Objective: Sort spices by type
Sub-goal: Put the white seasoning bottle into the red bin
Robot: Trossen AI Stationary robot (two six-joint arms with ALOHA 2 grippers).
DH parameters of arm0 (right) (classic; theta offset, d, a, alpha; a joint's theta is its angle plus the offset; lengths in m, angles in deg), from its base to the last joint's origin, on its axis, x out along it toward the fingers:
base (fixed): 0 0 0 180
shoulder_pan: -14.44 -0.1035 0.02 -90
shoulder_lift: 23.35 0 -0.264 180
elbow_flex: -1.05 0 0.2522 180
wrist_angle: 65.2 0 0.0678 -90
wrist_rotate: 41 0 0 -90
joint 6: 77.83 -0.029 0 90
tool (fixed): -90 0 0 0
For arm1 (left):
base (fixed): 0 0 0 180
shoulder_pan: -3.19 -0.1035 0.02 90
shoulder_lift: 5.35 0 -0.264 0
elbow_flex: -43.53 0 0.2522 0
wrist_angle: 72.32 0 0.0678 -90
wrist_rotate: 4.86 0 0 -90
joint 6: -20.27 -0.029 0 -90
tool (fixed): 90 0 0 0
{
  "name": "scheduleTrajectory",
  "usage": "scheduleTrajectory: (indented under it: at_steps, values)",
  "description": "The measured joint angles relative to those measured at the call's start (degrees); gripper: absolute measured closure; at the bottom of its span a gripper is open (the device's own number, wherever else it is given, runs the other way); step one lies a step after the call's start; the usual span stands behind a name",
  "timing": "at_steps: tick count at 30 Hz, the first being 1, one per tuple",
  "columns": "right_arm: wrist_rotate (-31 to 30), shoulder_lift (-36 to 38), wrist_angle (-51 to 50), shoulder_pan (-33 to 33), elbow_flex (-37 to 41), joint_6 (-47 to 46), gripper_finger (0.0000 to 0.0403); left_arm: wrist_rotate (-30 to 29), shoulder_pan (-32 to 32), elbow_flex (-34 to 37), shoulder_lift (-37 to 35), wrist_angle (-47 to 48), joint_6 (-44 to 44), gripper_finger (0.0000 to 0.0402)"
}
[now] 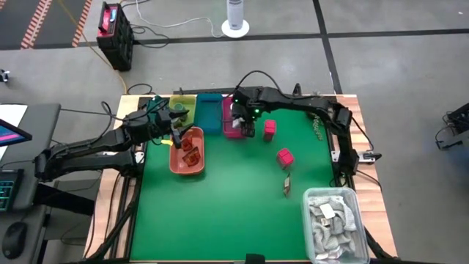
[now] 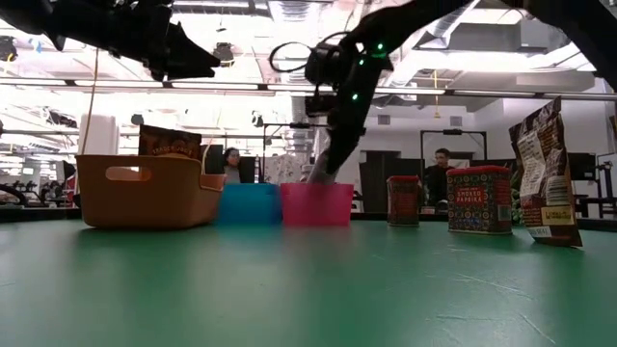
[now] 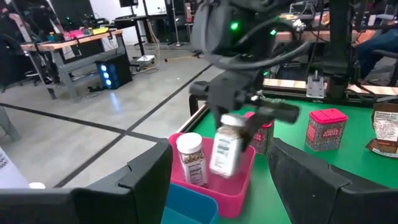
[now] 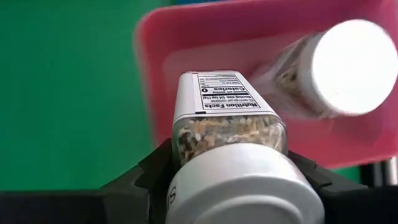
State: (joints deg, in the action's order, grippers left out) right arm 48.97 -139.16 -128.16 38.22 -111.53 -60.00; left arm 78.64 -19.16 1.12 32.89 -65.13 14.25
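My right gripper (image 1: 243, 125) hangs over the pink tray (image 1: 231, 132) at the table's far side, shut on a white-capped spice jar (image 3: 224, 146). A second white-capped jar (image 3: 191, 158) stands upright in that tray. My left gripper (image 3: 221, 167) waits open and level to the left, above the orange tray (image 1: 178, 163), which holds red-brown sachets (image 1: 192, 143). Two pink packs (image 1: 270, 130) (image 1: 285, 157) stand on the green mat. A sachet (image 1: 287, 183) stands nearer the front. My right gripper pinches the jar between its two fingers (image 4: 146, 177), at the jar's white cap (image 4: 236, 186). The fingers slant steeply down from above. The jar hangs tilted, cap up, its bottom (image 3: 219, 171) down in the pink tray; whether it touches the floor is hidden.
A blue tray (image 1: 211, 114) and a yellow-green tray (image 1: 183, 108) stand left of the pink one along the far edge. A clear bin of grey rags (image 1: 333, 224) sits at the near right corner. The mat's middle and near left are bare.
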Motion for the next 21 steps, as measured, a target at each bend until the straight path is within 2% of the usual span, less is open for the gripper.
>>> scheduleTrajectory:
  at_steps: [6, 15, 21]
  values:
    - [-0.28, -1.8, 1.4, 0.87, -0.14, 0.04, 0.0173, -0.04, 0.0, 0.0, 0.0, 0.28, -0.4, 0.015]
    - [-0.18, -3.58, 0.46, 1.14, -0.07, -0.88, 0.0138, -0.07, -0.02, 0.0, 0.0, 0.75, -0.85, 0.015]
    - [-0.18, -3.49, 0.53, 1.14, -0.14, -1.12, 0.0132, -0.14, -0.04, 0.0, 0.0, 0.75, -0.9, 0.015]
